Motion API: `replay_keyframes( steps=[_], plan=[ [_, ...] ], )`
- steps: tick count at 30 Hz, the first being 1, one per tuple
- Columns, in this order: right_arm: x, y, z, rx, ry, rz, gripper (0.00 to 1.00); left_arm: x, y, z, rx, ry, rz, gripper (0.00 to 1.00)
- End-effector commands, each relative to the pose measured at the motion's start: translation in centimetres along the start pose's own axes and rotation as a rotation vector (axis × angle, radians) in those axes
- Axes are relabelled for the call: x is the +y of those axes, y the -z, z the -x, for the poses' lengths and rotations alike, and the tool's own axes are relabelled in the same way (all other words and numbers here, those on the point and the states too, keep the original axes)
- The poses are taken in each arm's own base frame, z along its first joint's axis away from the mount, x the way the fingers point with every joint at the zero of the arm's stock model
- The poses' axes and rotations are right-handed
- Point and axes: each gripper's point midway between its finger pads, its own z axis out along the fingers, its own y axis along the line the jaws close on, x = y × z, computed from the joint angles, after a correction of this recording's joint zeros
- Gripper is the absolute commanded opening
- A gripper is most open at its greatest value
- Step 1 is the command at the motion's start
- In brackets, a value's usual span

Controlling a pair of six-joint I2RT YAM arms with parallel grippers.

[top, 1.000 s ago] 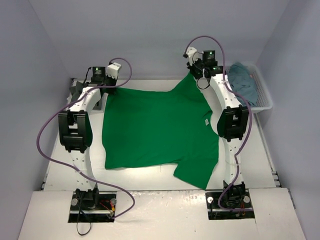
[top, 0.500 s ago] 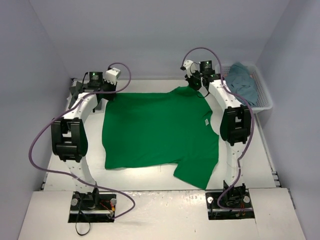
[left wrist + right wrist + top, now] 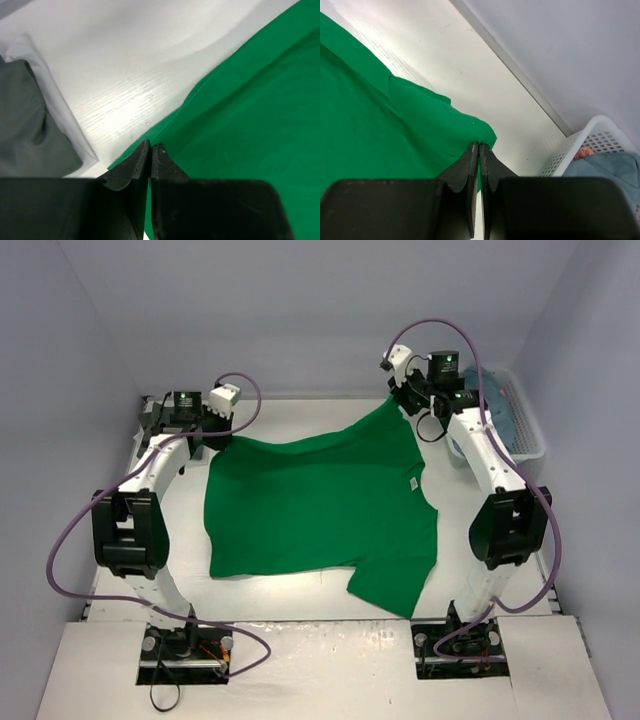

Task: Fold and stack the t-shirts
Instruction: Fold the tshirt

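Green t-shirt [image 3: 320,500], small unreadable white tag [image 3: 411,483]

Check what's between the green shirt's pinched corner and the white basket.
Only bare white tabletop lies between the green shirt and the basket. The right wrist view shows it.

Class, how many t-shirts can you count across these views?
4: green t-shirt spread on the table; teal-blue t-shirt in the basket; dark grey t-shirt atop white t-shirt, far left. Others may be hidden.
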Motion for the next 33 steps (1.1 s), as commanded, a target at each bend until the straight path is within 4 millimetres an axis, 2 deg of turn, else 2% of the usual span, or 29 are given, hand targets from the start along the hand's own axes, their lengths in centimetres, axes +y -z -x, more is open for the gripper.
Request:
replay_keyframes(
  steps=[1, 5, 11, 16, 21, 26, 33],
  plan=[
    [0.1, 2.0, 1.8, -0.054, 0.054, -0.005, 0.0, -1.0, 2.9, 2.9, -0.08, -0.06, -0.036, 0.0],
    [1.4, 3.2, 0.9, -0.028, 0.065, 0.026, 0.0, -2.4, 3.6, 1.4, -0.033, -0.063, -0.092, 0.0],
    [2.9, 3.5, -1.2, 0.027, 0.078, 0.058, 0.0, -3.2, 5.1, 0.6, -0.023, -0.083, -0.097, 0.0],
    [4.1, 4.3, -2.4, 0.062, 0.092, 0.096, 0.0, -4.2, 6.0, -1.0, 0.016, -0.097, -0.127, 0.0],
    [5.9, 5.4, -3.6, 0.1, 0.102, 0.139, 0.0, -5.6, 6.0, -3.0, 0.054, -0.1, -0.193, 0.0],
    [8.0, 6.3, -5.6, 0.152, 0.125, 0.172, 0.0, -7.7, 5.1, -6.7, 0.167, -0.103, -0.283, 0.0],
    [10.7, 7.1, -8.4, 0.219, 0.143, 0.213, 0.0, -7.6, 4.8, -7.8, 0.197, -0.105, -0.268, 0.0]
  ],
)
